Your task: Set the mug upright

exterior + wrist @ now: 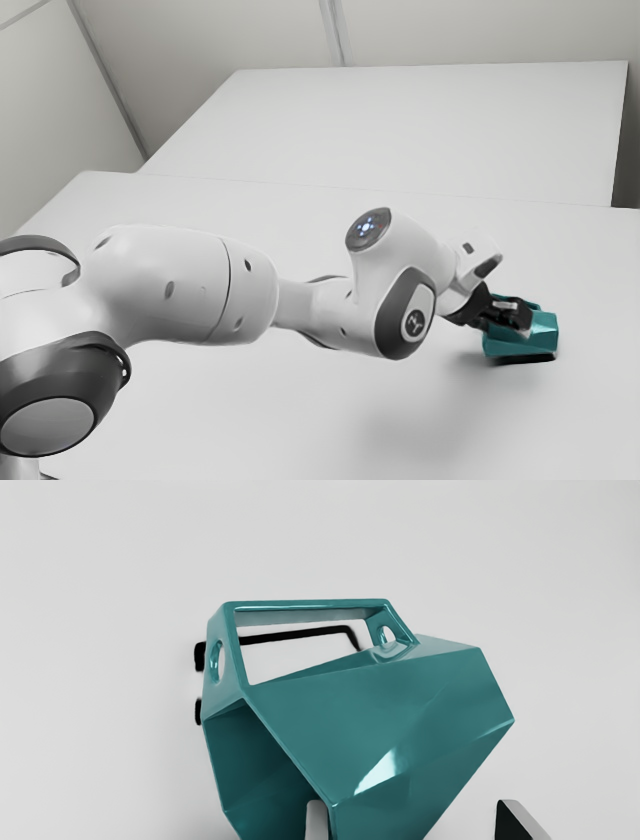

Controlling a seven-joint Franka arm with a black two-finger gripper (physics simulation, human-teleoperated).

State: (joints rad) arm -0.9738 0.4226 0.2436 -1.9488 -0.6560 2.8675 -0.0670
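Observation:
The teal faceted mug (530, 342) lies on its side on the table, toward the exterior view's right. My gripper (514, 318) is at the mug, partly in front of it there. In the wrist view the mug (350, 720) shows its open mouth and its angular handle (310, 604). The gripper (414, 812) stands open across the mug's wall: one finger (316, 820) is at the mouth, inside the rim, and the other is outside, with a gap between it and the wall. The mug's lowest part is cut off in the wrist view.
The white table (300, 400) runs under the arm and the mug. A second white surface (400, 125) adjoins it behind, with pale walls beyond. Dark shadow shapes lie beside the handle on the table.

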